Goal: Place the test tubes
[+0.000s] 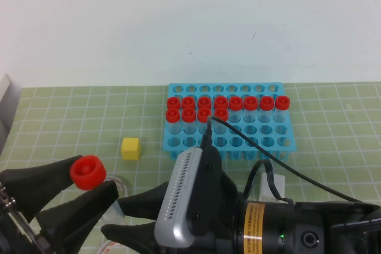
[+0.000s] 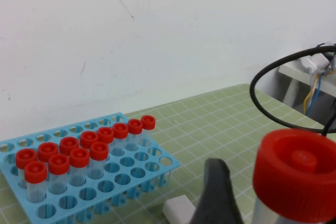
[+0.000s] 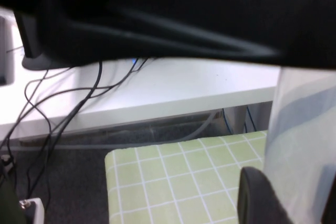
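Only the red cap of the test tube (image 1: pixel 88 172) shows clearly. Its clear body is mostly hidden behind my fingers, low at the near left. My left end effector (image 1: pixel 94 174) is closed on the tube, just below the cap. My right end effector (image 1: pixel 119 215) is open and empty near the tube's body, half covered by my own arm. The blue rack (image 1: pixel 274 146) holds twelve capped tubes (image 1: pixel 235 103), eight in one row and four in the next. A yellow block (image 1: pixel 130 148) lies left of it on the green gridded worktop (image 1: pixel 71 117), before a white wall (image 1: pixel 178 16).
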